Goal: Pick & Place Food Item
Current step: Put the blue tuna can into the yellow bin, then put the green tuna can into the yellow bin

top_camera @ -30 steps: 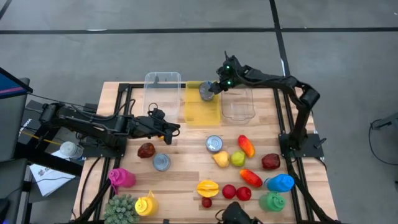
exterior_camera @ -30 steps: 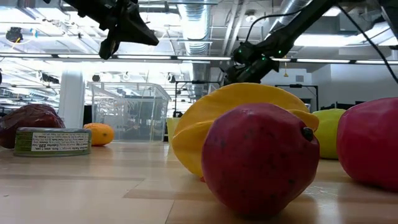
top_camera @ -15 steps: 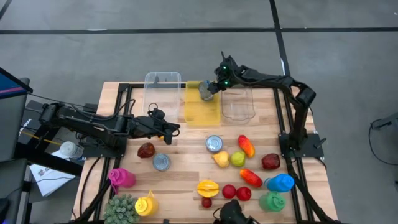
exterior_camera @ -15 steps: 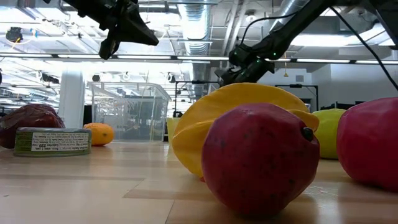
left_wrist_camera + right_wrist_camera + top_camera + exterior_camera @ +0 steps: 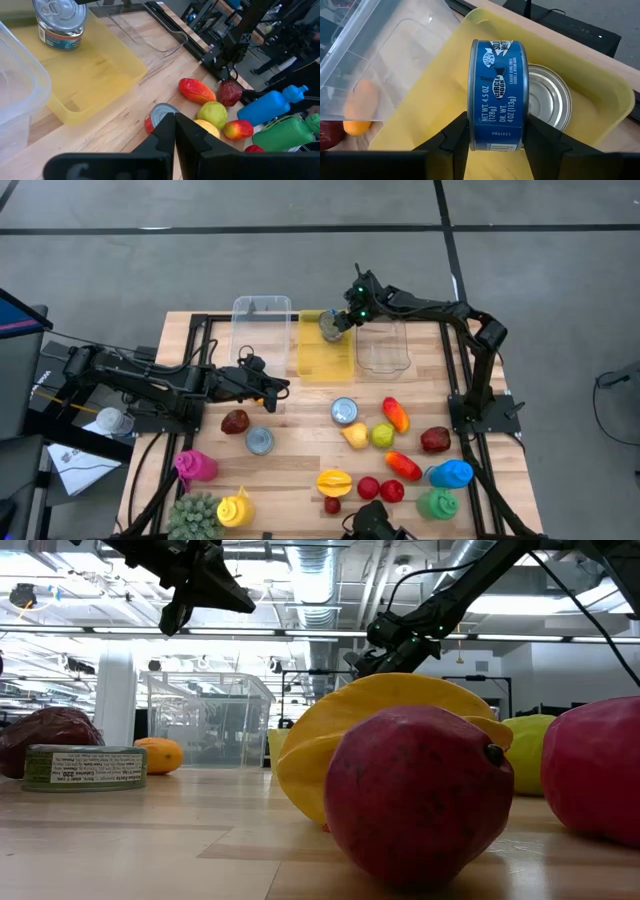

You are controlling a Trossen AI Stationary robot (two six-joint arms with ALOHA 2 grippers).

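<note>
Gripping blue can (image 5: 497, 95) above yellow bin (image 5: 435, 100)

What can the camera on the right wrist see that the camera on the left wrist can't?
Only the right wrist view shows an orange fruit behind a clear bin's wall. Only the left wrist view shows the red-labelled can, the blue bottle and the shut left gripper. Both show the blue can clamped on its side in the right gripper, and the yellow tray with a can standing in it.
</note>
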